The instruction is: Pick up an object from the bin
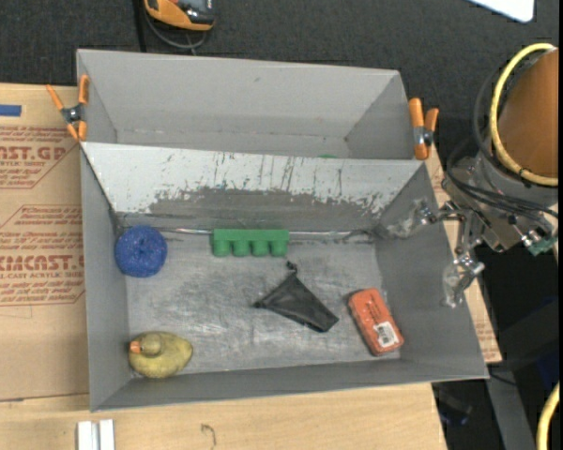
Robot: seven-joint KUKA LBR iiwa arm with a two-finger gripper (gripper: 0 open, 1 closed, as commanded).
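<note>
Grey metal bin (263,92), ribbed green block (250,242)

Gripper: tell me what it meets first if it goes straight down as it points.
Likely the bin's sloping right wall, as the gripper hangs over that side; depth is unclear. The orange block on the floor lies left of that line.
</note>
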